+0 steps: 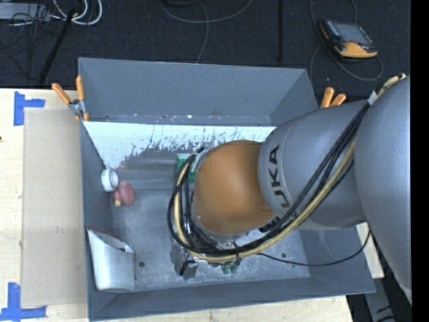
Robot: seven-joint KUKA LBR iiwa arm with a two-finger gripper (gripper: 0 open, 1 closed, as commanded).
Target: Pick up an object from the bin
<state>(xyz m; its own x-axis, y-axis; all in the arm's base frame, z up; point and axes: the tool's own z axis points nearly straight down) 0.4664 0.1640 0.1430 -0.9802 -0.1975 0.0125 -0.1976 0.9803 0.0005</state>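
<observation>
A grey metal bin point(201, 86) stands open at the top. The big grey arm point(335, 173) comes in from the right and leans down into it. A round orange cover point(228, 186) sits on the end of the arm and hides much of the middle of the bin floor. Black and yellow cables point(177, 213) loop round the left and lower sides of the cover. Just below the cover, near the front wall of the bin, some dark parts of the gripper point(190, 265) stick out, low down by the floor. The cover hides most of the gripper, so I cannot tell if it is released or clenched, or if it has hold of anything. I cannot tell which thing lies under it either. By the left wall lies a small white round thing point(109, 178). A small pink thing point(125, 194) lies just beside it, a bit nearer the front, and the two look as if they touch. Both are well apart from the gripper, with bare floor between. In the front left corner stands a pale bent sheet point(110, 267), close by the left wall, with its top right corner folded over. It is nearer to the gripper than the two small things are, but it does not touch it. A small green bit point(184, 164) peeks out at the top left edge of the orange cover, and it is too hidden to say what it is.
</observation>
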